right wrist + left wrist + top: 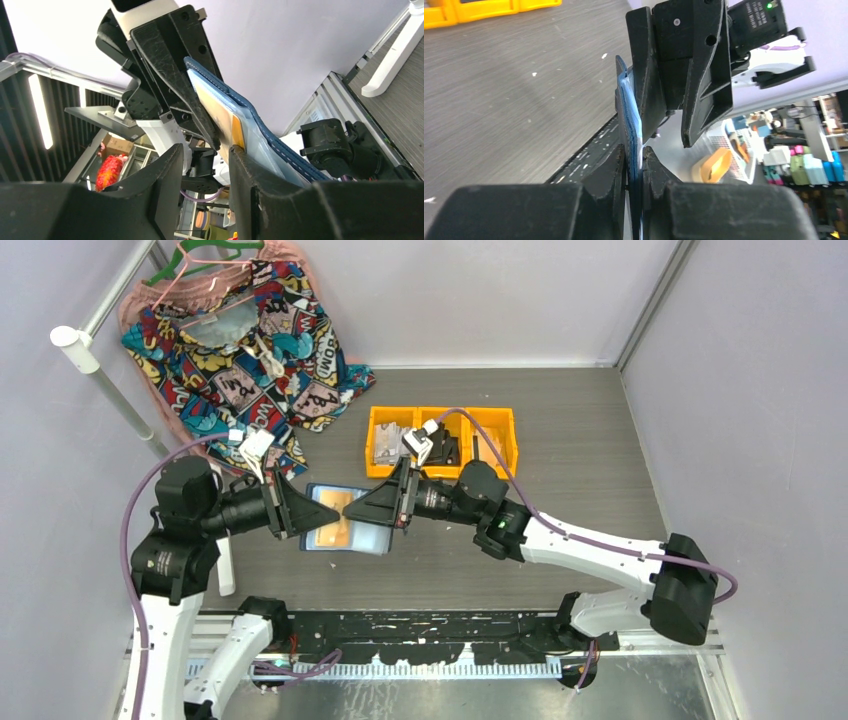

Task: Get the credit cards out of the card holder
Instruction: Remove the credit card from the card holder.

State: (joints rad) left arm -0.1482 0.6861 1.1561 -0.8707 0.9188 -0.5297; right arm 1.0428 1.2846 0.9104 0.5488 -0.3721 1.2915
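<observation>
While the left arm (172,540) and right arm (560,538) are levelled tip to tip, the card holder (630,115) is clamped by its edge in the left jaws. The right jaws are parted just beside it.

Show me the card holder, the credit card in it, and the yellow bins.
card holder (260,137): right wrist view, pale blue inner pocket.
credit card (215,107): right wrist view, tan face.
yellow bins (505,445): top external view, right compartment's bare floor.
</observation>
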